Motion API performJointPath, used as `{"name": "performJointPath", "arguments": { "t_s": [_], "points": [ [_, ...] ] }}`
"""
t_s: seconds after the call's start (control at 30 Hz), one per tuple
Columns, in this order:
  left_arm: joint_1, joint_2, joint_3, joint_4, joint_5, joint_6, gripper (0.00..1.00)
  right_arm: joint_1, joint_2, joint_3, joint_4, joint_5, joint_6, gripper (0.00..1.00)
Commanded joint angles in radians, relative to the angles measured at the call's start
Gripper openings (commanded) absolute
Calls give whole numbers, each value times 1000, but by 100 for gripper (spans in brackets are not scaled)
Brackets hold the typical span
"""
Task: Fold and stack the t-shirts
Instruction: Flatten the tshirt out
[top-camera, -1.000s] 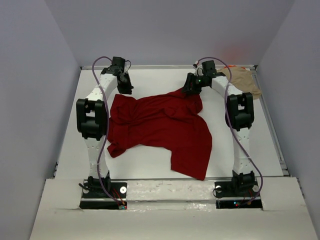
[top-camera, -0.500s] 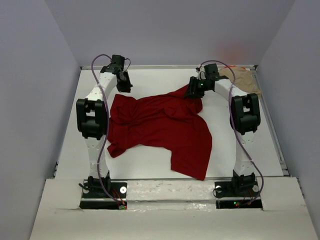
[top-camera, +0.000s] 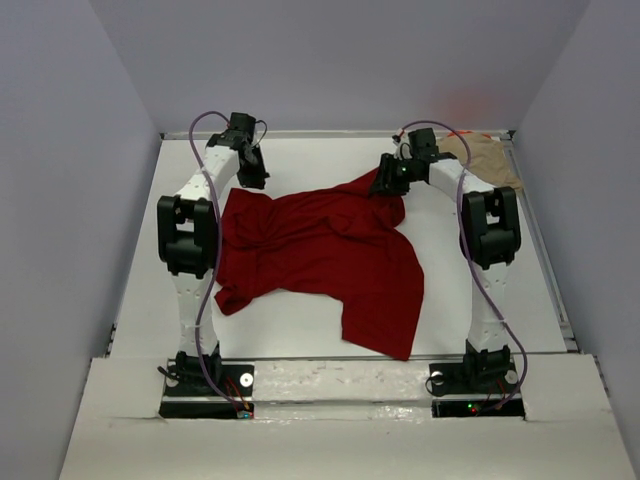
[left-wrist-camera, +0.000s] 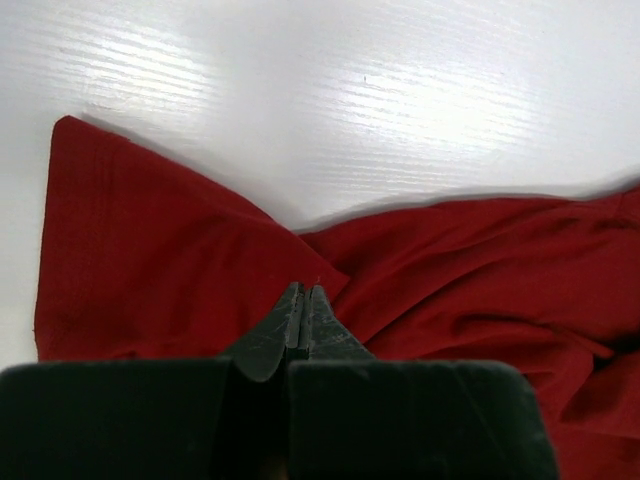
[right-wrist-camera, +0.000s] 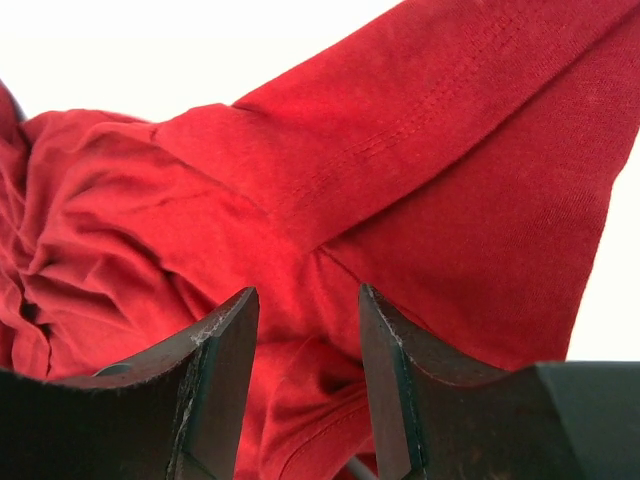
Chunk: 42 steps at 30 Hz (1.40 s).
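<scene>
Tabletop (top-camera: 300, 325): white, enclosed left, right and far by grey walls (top-camera: 70, 200).

Tan shirt (top-camera: 492, 160): bunched in the far right corner. It is partly hidden by the right arm (top-camera: 488, 225) and lies well apart from the red shirt.

Red shirt (top-camera: 320, 255): large, plain and dark red, spread across the middle of the tabletop. The left half is crumpled and heavily creased; the right half is flatter. One flap is drawn toward the near edge, and a point is pulled up at the far right.

Left claw (top-camera: 252, 180): set at the shirt's far left corner. The fingers are pressed together over a fold of red cloth. No cloth is pinched.

Right claw (top-camera: 383, 185): set at the raised far right point. The fingers (right-wrist-camera: 232, 320) are held apart over a stitched hem.
</scene>
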Motion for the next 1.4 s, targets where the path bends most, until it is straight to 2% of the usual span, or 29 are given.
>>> {"name": "performJointPath", "arguments": {
  "t_s": [0.0, 0.23, 0.5, 0.57, 0.63, 0.73, 0.87, 0.97, 1.07, 1.2, 1.37],
  "points": [
    [-3, -38, 31, -25, -16, 21, 0, -3, 31, 52, 46, -12, 6, 50],
    [-3, -46, 62, -40, -16, 20, 0, -3, 82, 104, 46, -32, 10, 50],
    [-4, -58, 59, -45, -18, 25, 0, -13, 235, 271, 39, -170, 7, 44],
    [-6, -60, 55, -45, -21, 26, 0, -13, 277, 328, 36, -199, 12, 39],
    [-9, -58, 51, -45, -19, 26, 0, -13, 318, 388, 10, -216, 6, 29],
    [-12, -61, 40, -37, -30, 26, 0, -13, 326, 403, -4, -207, -8, 0],
    [-35, -49, 28, -27, -67, 26, 0, -13, 303, 414, -4, -171, -91, 0],
    [-64, -25, 8, -17, -122, 23, 0, -13, 294, 480, 12, -219, -132, 0],
    [-85, -8, -17, -11, -133, 20, 0, -13, 309, 575, 12, -253, -123, 0],
    [-93, -14, -50, 6, -163, 14, 0, -13, 364, 770, -50, -216, -103, 0],
    [-92, 0, -21, 6, -164, 11, 0, -13, 404, 850, -63, -185, -62, 0]
  ]
}}
